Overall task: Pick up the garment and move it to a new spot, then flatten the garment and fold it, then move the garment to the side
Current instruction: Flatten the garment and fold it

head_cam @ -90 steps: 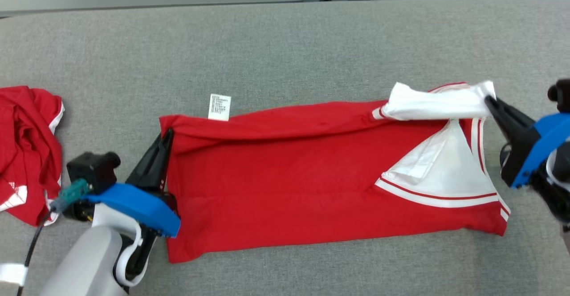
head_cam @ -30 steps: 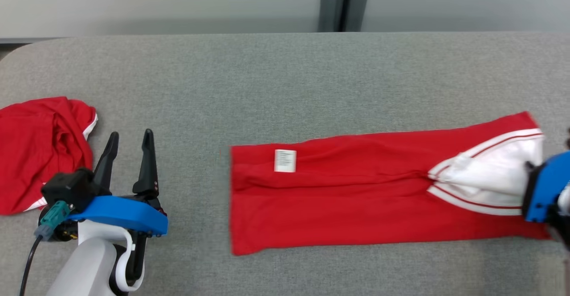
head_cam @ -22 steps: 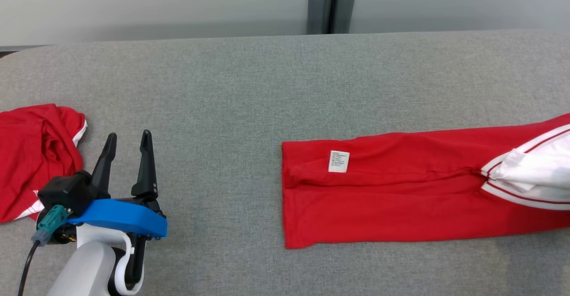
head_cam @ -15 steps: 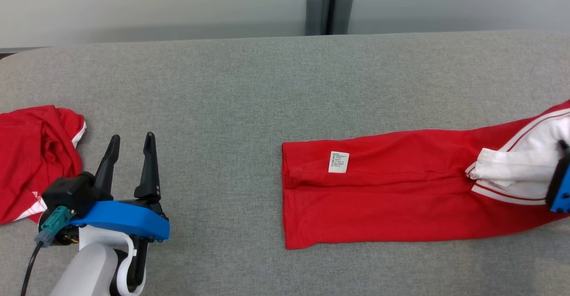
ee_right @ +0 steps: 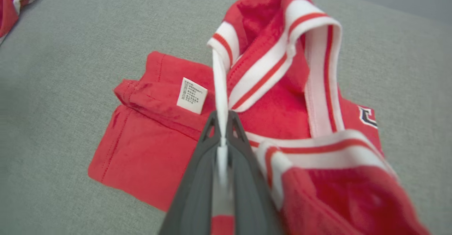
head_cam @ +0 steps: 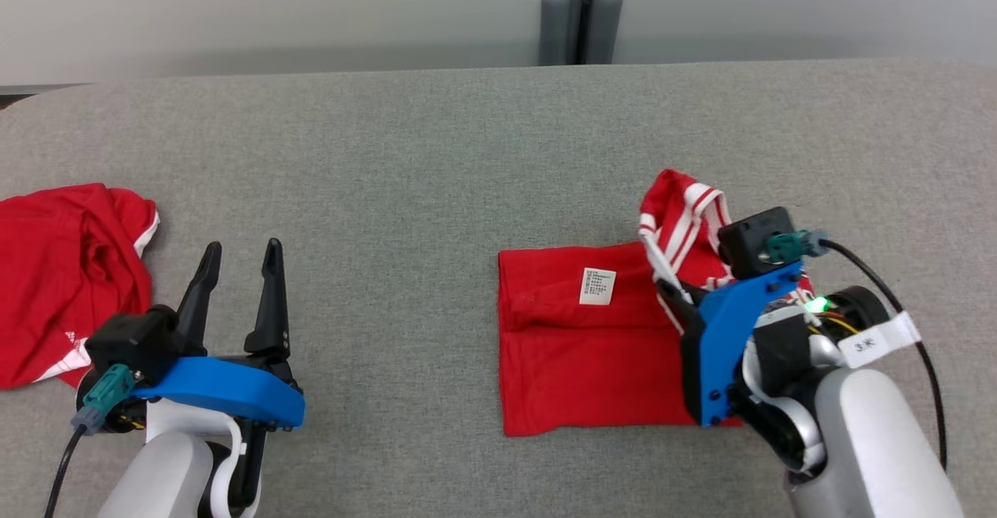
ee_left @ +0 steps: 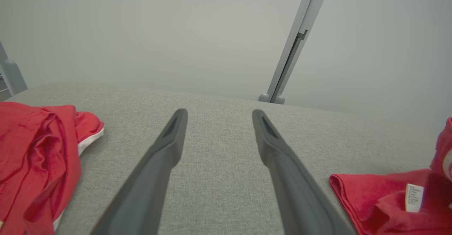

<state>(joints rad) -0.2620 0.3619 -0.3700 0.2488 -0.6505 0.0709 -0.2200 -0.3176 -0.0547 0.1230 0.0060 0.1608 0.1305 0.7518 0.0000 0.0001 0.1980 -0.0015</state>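
- My right end effector (head_cam: pixel 668 298) is clamped narrow on a thin white edge of the red jersey (head_cam: pixel 576 354). In the right wrist view the fabric runs straight out from between its tips (ee_right: pixel 221 117).
- The striped trim (head_cam: pixel 685 214) stands up in a loose loop just beyond those tips, lifted off the grey surface (head_cam: pixel 405 160). The rest of the jersey lies flat beneath and ahead of that end effector.
- The care label (head_cam: pixel 597 285) sits on the flat part just ahead of the tips, near the jersey's far hem.
- My left end effector (head_cam: pixel 241 249) is spread wide and holds nothing. It hovers above bare surface, well apart from the jersey, which lies off to its right (ee_left: pixel 381 199).
- A crumpled red garment (head_cam: pixel 62 269) lies to the left of my left end effector, and I am not touching it.
- I judge this to be the folding step, with the striped end being brought over the flat red half.
- The next move calls for carrying the pinched edge on toward the hem beyond the label. It should come down low so the top layer lands square on the lower one, and only then should I let go.
- The raised loop could collapse crooked, so it may need smoothing before the jersey goes to the side.
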